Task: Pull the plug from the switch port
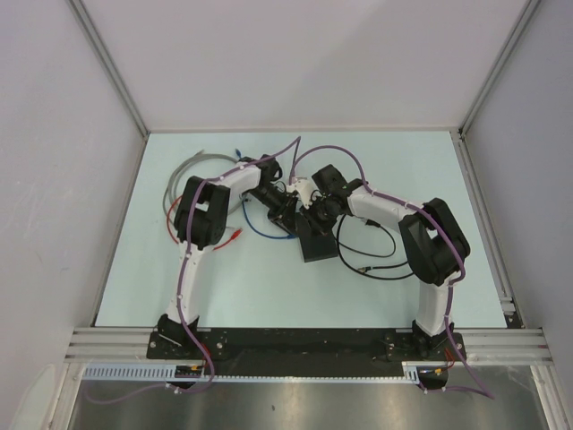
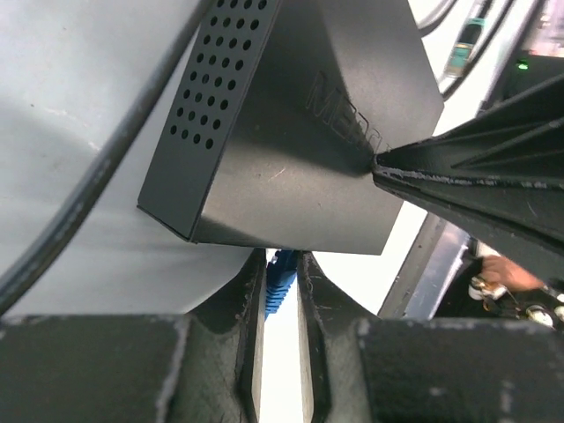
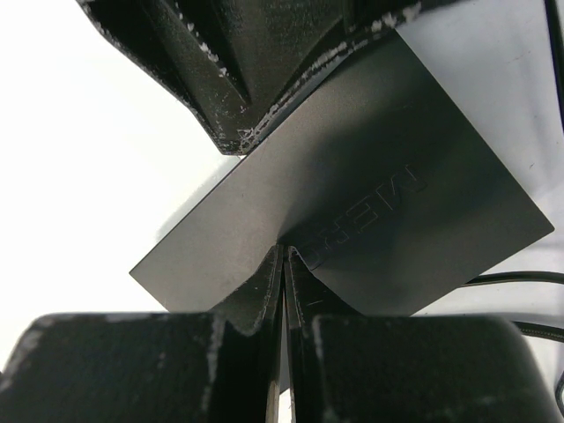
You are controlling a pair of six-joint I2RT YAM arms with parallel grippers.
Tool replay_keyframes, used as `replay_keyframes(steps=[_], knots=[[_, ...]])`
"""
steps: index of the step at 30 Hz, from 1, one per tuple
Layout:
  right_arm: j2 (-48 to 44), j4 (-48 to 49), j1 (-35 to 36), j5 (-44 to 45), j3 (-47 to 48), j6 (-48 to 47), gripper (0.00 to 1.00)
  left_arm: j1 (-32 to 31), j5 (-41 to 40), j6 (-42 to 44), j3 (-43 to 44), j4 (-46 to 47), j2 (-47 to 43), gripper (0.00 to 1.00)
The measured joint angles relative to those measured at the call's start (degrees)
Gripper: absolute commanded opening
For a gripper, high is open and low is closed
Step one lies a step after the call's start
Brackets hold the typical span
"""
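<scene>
Left wrist view shows the left hand [image 2: 280, 269] pinching the blue plug [image 2: 280, 286] at the switch [image 2: 291, 150] edge facing it, the switch port itself hidden. The right hand [image 3: 284, 260], fingers pressed together, bears its tips on the lid. Risk: that small contact may slip under the pull and the box drag along, or an unreleased latch may jam the plug; the switch is a flat matt-black box with a perforated side, lying mid-table [image 1: 179, 287].

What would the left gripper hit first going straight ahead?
Most likely the black switch box; its edge lies directly ahead of the left gripper, just past the blue plug between its fingers. Depth unclear.
</scene>
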Motion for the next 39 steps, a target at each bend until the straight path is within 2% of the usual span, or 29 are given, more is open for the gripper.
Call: replay_keyframes(steps=[8, 20, 29, 39], knots=[[0.0, 0.0, 0.0, 0.0, 0.0, 0.0, 0.06, -2.2, -8.1, -1.6, 0.4, -0.5, -2.2, 0.00], [0.0, 0.0, 0.0, 0.0, 0.0, 0.0, 0.06, -3.0, -11.1, -1.8, 1.7, -1.8, -2.6, 0.00], [0.0, 0.0, 0.1, 0.1, 0.0, 0.0, 0.06, -3.2, -11.0, 1.7, 4.3, -4.9, -1.4, 0.00], [0.0, 0.0, 0.1, 0.3, 0.0, 0.0, 0.06, -2.1, -6.9, 4.7, 2.4, -3.9, -1.2, 0.00]])
